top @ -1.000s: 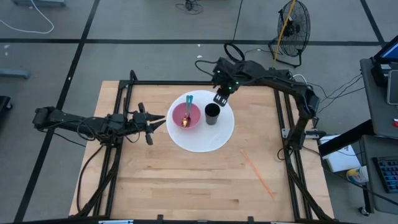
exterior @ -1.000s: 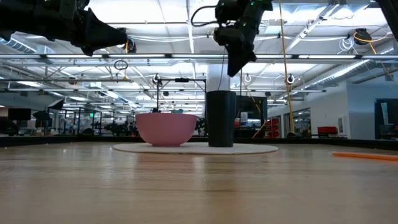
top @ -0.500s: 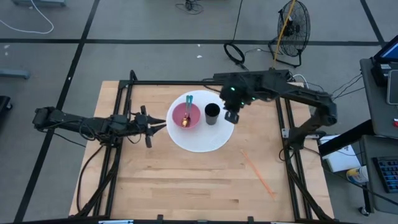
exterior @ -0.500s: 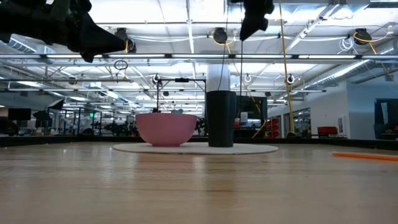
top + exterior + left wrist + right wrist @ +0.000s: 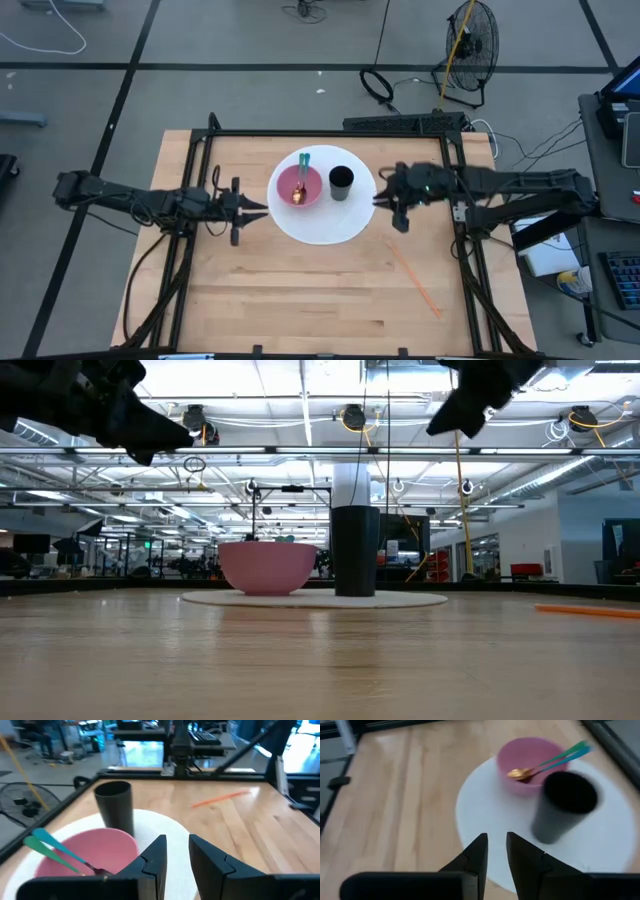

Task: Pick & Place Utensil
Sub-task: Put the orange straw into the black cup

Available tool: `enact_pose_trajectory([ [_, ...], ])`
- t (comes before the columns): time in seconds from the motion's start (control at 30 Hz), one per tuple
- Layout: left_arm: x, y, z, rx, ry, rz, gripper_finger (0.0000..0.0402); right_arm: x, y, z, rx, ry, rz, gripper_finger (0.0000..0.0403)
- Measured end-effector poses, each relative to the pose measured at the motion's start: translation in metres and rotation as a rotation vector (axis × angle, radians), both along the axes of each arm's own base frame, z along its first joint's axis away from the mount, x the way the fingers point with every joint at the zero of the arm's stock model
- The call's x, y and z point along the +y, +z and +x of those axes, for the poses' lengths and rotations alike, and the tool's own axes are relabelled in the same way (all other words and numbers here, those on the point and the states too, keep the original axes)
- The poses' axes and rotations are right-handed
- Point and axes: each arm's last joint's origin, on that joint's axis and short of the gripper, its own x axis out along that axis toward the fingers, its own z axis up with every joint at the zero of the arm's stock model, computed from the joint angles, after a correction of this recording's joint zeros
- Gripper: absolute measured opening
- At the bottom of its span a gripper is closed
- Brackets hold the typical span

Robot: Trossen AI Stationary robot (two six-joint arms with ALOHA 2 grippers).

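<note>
From above, the spoon [image 5: 301, 178] lies in the pink bowl [image 5: 298, 185] on the white plate [image 5: 330, 220], beside the black cup [image 5: 341, 182]. The left gripper [image 5: 252, 207] and right gripper [image 5: 382, 200] flank the plate. Both wrist views show jaws slightly parted, grasping nothing.

One white plate [image 5: 330, 222] lies on the tabletop [image 5: 300, 290]. It carries one pink bowl [image 5: 298, 185] and one black cup [image 5: 341, 182]. Two utensils [image 5: 547, 762] with teal handles rest in the bowl. One orange straw [image 5: 415, 280] lies apart.
</note>
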Motion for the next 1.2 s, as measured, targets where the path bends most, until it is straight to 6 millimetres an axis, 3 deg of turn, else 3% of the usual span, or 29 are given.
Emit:
enact_pose_trajectory([
  [0.17,-0.007,-0.003,0.000,0.024,-0.076,0.006,0.0088,0.019,-0.036,-0.005,-0.106,0.080,0.015,0.0056],
  [0.33,-0.016,-0.007,0.004,0.053,-0.133,0.028,0.0088,0.037,-0.064,-0.002,-0.391,0.273,-0.019,0.0056],
  [0.63,-0.026,-0.011,0.008,0.069,-0.200,0.099,0.0088,0.039,-0.090,-0.023,-0.778,0.288,0.044,0.0039],
  [0.9,-0.026,-0.010,0.008,0.053,-0.230,0.186,0.0088,0.050,-0.104,-0.028,-0.698,0.311,0.140,0.0051],
  [1.03,-0.026,-0.009,0.008,0.045,-0.235,0.216,0.0088,0.069,-0.087,-0.020,-0.693,0.319,0.083,0.0066],
  [1.2,-0.026,-0.009,0.008,0.042,-0.236,0.224,0.0088,0.091,-0.070,-0.013,-0.493,0.177,-0.056,0.0064],
])
